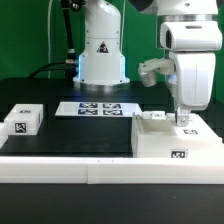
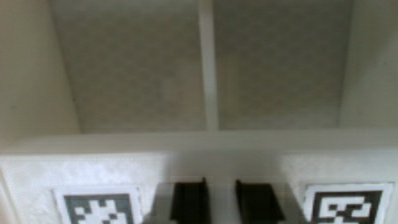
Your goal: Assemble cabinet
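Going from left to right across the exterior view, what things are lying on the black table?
small white tagged block → marker board → cabinet. The gripper hangs over the cabinet, so it gets no place of its own in the order.

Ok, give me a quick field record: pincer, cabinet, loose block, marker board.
pincer: low at the cabinet's top; open or shut unclear
cabinet: white, at the exterior view's right on the table; the wrist view shows recessed compartments split by a divider
small white block: at the exterior view's left, apart from the cabinet
marker board: flat on the table, between block and cabinet, farther back
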`<state>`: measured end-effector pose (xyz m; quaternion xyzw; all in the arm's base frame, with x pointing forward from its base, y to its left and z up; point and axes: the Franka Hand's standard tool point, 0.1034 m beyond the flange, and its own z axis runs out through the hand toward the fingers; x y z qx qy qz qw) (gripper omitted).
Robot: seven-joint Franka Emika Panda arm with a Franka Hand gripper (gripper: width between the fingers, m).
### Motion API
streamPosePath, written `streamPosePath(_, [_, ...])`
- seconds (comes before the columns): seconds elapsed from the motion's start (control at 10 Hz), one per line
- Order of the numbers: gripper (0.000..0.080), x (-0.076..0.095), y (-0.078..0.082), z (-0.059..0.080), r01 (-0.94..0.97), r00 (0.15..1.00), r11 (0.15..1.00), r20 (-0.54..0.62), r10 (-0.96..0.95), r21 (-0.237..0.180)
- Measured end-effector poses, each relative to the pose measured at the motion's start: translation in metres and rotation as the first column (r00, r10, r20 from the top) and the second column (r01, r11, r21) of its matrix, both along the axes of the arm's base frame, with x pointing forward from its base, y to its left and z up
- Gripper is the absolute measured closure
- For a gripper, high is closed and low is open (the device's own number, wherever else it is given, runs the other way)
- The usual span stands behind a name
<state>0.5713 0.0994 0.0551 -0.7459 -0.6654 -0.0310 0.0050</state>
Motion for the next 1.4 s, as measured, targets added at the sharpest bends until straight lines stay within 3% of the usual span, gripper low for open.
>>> streamPosePath(0.2, [0.0700,0.000,0.000,0.000,0.000,1.000,1.000,0.000,0.000,0.000])
streamPosePath(0.4, [0.0318,0.000,0.000,0.000,0.000,1.000,1.000,0.000,0.000,0.000])
streamPosePath(0.5, [0.0318,0.000,0.000,0.000,0.000,1.000,1.000,0.000,0.000,0.000])
streamPosePath(0.6, [0.0142,0.000,0.000,0.000,0.000,1.000,1.000,0.000,0.000,0.000])
streamPosePath(0.7, [0.0142,0.000,0.000,0.000,0.000,1.000,1.000,0.000,0.000,0.000])
streamPosePath(0.8, [0.0033,0.000,0.000,0.000,0.000,1.000,1.000,0.000,0.000,0.000])
streamPosePath(1.1, [0.0001,-0.005,-0.002,0.015,0.024,1.000,1.000,0.007,-0.024,-0.009])
streamPosePath(1.3, [0.0002,-0.023,0.001,0.037,0.030,0.999,0.999,0.019,-0.029,-0.021])
streamPosePath(1.4, [0.0002,-0.032,0.000,0.041,0.025,1.000,0.999,0.018,-0.025,-0.027])
